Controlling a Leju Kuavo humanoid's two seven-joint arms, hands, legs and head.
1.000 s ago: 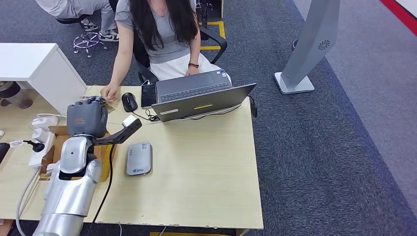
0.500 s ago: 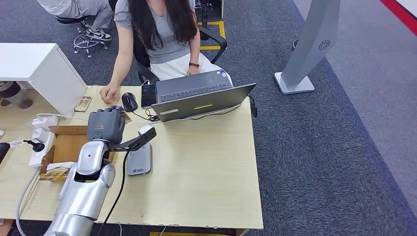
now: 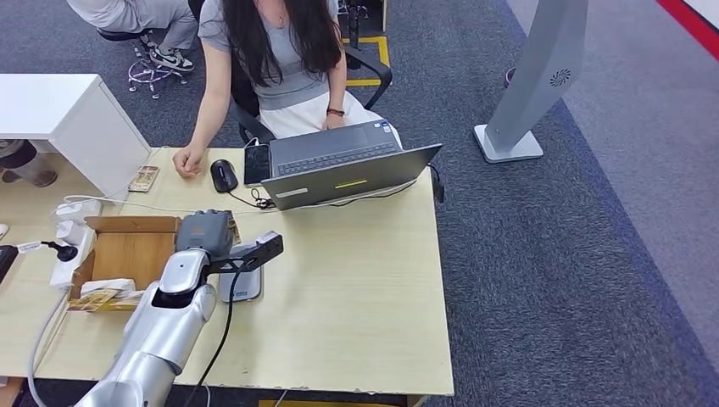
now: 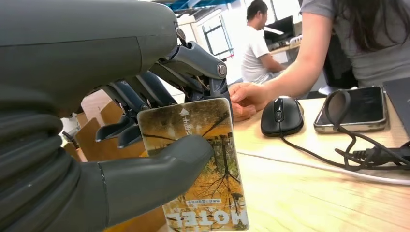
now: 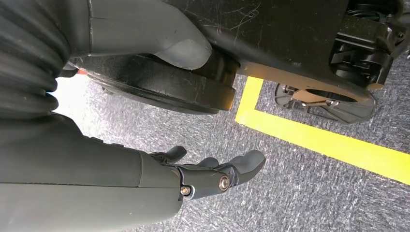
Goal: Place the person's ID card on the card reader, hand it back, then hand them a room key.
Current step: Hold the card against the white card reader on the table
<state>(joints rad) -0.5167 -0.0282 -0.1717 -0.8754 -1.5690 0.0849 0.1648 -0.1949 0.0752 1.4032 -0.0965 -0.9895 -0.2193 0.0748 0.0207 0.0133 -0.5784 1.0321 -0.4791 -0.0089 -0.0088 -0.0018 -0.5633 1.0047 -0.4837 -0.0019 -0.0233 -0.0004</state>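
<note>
Left hand [image 4: 145, 145] pinches hotel key card [image 4: 200, 164] just above the card reader [image 3: 242, 284]; right hand [image 5: 203, 176] hangs empty, fingers loose; lower card onto the reader.

The robot's left arm rises from the lower left of the head view, silver forearm angled up and to the right, its left hand [image 3: 204, 231] just left of centre. In the left wrist view that hand [image 4: 145, 130] pinches a room key [image 4: 200, 164] between thumb and darker fingers [image 4: 145, 92]. The right hand [image 5: 212, 176] hangs with its fingers loosely apart, holding nothing.
</note>
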